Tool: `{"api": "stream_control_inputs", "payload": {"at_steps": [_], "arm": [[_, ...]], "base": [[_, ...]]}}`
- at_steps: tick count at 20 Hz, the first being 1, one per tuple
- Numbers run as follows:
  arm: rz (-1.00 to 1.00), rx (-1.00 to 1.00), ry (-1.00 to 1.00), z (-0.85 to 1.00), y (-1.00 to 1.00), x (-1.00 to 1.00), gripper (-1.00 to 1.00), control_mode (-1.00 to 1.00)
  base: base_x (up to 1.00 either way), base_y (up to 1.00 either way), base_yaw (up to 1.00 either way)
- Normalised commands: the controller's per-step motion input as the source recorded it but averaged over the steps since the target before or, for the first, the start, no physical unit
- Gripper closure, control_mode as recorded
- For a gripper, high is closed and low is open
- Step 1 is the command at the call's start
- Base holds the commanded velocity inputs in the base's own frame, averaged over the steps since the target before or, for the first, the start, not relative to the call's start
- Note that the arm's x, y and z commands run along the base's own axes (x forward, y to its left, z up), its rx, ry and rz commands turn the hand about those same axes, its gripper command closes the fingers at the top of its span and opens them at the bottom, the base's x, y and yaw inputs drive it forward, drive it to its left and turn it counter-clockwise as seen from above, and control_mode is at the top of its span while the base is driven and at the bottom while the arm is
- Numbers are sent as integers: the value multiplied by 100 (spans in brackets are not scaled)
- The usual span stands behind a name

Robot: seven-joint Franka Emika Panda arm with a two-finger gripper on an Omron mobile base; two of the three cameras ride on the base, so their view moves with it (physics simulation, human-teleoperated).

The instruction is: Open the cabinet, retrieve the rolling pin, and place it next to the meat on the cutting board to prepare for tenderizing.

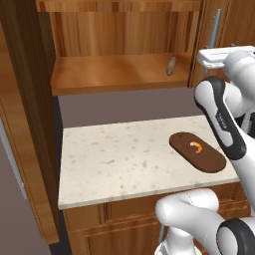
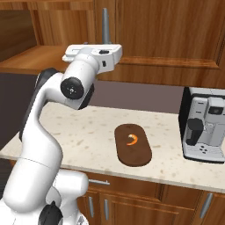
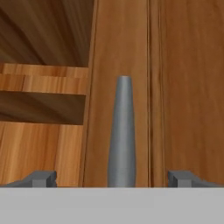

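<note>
The cabinet (image 1: 119, 74) stands open, its left door (image 1: 27, 114) swung out toward me. The rolling pin (image 1: 171, 65) lies on the wooden shelf inside, near the right end. On the counter, the dark oval cutting board (image 1: 197, 152) carries the small orange meat (image 1: 197, 147); both also show in the right base view, the board (image 2: 132, 147) and the meat (image 2: 132, 139). My gripper (image 3: 113, 178) is open, its tips either side of a silver bar handle (image 3: 122, 135) on the closed door right of the opening. The hand (image 1: 215, 57) hangs high, right of the rolling pin.
A speckled stone counter (image 1: 119, 159) runs below the cabinet, with lower cabinet doors (image 2: 132, 202) beneath. A silver coffee machine (image 2: 204, 129) stands on the counter to the right of the board. The open left door juts out on the left.
</note>
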Motion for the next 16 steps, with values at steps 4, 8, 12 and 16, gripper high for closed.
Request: {"api": "stream_control_inputs", "payload": {"at_steps": [4,8,12,16], "arm": [[0,0,-3,-3,0,25,-100,-100],[0,0,-3,-3,0,14,-100,-100],[0,0,-3,-2,-2,10,-100,-100],[1,0,-1,0,-6,10,-100,-100]], "base": [[0,0,0],[0,0,0],[0,0,0],[0,0,0]]}}
